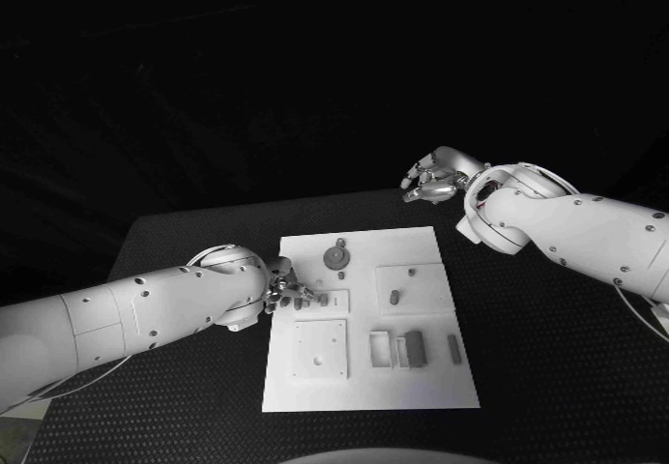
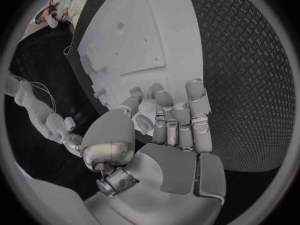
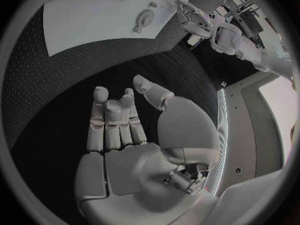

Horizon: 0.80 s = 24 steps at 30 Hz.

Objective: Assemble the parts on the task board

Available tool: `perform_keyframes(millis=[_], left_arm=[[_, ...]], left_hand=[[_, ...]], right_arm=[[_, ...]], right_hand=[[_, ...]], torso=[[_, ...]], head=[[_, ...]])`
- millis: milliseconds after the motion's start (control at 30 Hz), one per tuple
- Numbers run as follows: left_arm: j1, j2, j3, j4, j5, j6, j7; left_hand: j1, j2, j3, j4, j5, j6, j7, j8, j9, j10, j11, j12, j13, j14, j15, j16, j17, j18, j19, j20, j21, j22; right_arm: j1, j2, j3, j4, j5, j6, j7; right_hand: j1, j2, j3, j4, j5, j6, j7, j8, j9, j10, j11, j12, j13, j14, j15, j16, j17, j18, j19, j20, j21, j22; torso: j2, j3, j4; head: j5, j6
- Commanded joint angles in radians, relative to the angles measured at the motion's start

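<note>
Left hand (image 1: 289,288) sits at the left edge of the board (image 1: 366,387), fingers bent down over the small square plate just beside them. Fingertips (image 2: 164,96) in the left wrist view lie over the board's edge, apart, nothing plainly pinched between them; whether they touch a part underneath, cannot tell. Small pegs stand at the fingertips, too crowded by the fingers to count.

Right hand (image 1: 435,178) hangs off the board, well apart from it, beyond its far right corner and above the black table (image 1: 558,377). In the right wrist view the fingers (image 3: 112,122) are bent and side by side, thumb set off to one side, palm bare, holding nothing.

Board lies between the two arms, nearer the left hand.

Count on the board, head view:
- one round disc (image 1: 337,257), just beyond the left hand's fingers, toward the far edge
- one raised square pad with a small upright part (image 1: 396,296) on it, across the board from the left hand
- one rectangular plate with holes (image 1: 319,349), on the near side of the left hand
- two pale frames (image 1: 381,349), beside that plate
- one dark block (image 1: 414,348), touching or just beside the right frame; cannot tell which
- one slim dark bar (image 1: 454,349), nearest the board's right edge, apart from the block
</note>
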Motion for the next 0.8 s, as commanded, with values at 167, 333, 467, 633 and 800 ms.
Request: perform_keyframes(millis=[167,333,467,633,800], left_arm=[[0.0,-0.004,0.003,-0.004,0.068,-0.034,0.028],[0.001,-0.021,0.018,0.004,0.068,-0.055,0.023],[0.002,-0.032,0.04,0.006,0.072,-0.067,0.022],[0.021,-0.032,0.048,-0.006,0.167,-0.103,0.072],[0.028,-0.014,0.048,-0.039,0.271,-0.194,0.314]], left_hand=[[-0.056,-0.055,-0.071,0.019,-0.005,-0.005,-0.002,-0.009,-0.002,-0.005,-0.005,-0.01,0.002,-0.003,-0.011,-0.009,0.002,0.024,-0.012,-0.009,-0.013,0.011],[-0.055,-0.072,-0.084,0.056,-0.005,-0.009,-0.004,-0.013,-0.002,-0.008,-0.008,-0.013,0.003,-0.005,-0.015,-0.013,0.003,0.032,-0.01,-0.009,-0.019,0.006],[-0.031,-0.059,-0.099,0.075,-0.005,-0.016,-0.002,-0.015,-0.001,-0.015,-0.007,-0.015,0.005,-0.009,-0.015,-0.017,0.004,0.032,-0.011,-0.006,-0.023,0.005],[0.108,0.067,-0.136,0.026,0.06,-0.096,0.035,-0.059,-0.023,-0.077,0.029,-0.053,-0.007,-0.056,0.018,-0.063,-0.013,0.013,-0.067,0.017,-0.061,-0.005],[0.285,0.123,-0.003,-0.081,0.068,-0.167,0.081,-0.094,-0.071,-0.176,0.08,-0.148,-0.063,-0.138,0.072,-0.16,-0.063,-0.013,-0.163,0.057,-0.147,-0.051]], right_arm=[[-0.001,0.0,0.001,0.0,-0.002,0.012,0.007],[-0.001,0.0,0.001,0.0,-0.002,0.011,0.007],[-0.001,-0.001,0.001,0.0,-0.002,0.011,0.007],[-0.001,0.0,0.001,-0.001,-0.001,0.01,0.009],[-0.001,0.002,0.0,-0.005,0.002,0.008,0.012]], right_hand=[[-0.001,0.004,-0.004,-0.002,-0.005,-0.001,0.006,-0.006,-0.001,-0.001,0.003,-0.004,0.001,-0.008,0.0,0.004,-0.002,0.007,-0.008,0.002,-0.003,0.015],[-0.001,0.004,-0.004,-0.002,-0.005,-0.001,0.006,-0.006,-0.001,-0.001,0.003,-0.004,0.001,-0.008,0.0,0.004,-0.002,0.007,-0.008,0.002,-0.003,0.015],[-0.001,0.004,-0.004,-0.002,-0.005,-0.001,0.006,-0.006,-0.001,-0.001,0.003,-0.004,0.001,-0.008,0.0,0.004,-0.002,0.007,-0.008,0.002,-0.003,0.015],[-0.001,0.004,-0.004,-0.002,-0.005,-0.001,0.006,-0.006,-0.001,-0.001,0.003,-0.004,0.001,-0.008,0.0,0.004,-0.002,0.007,-0.008,0.002,-0.003,0.015],[-0.001,0.004,-0.004,-0.002,-0.005,-0.002,0.006,-0.007,-0.002,-0.002,0.003,-0.004,0.001,-0.008,0.0,0.004,-0.003,0.007,-0.008,0.002,-0.004,0.015]], torso=[[0.0,0.0003,-0.0004],[0.0,0.0004,-0.0005],[-0.001,0.0008,-0.0001],[-0.001,0.0009,-0.0001],[0.0,0.0006,0.0]], head=[[-0.001,0.0],[-0.002,0.002],[-0.003,0.004],[-0.005,0.01],[-0.005,0.017]])
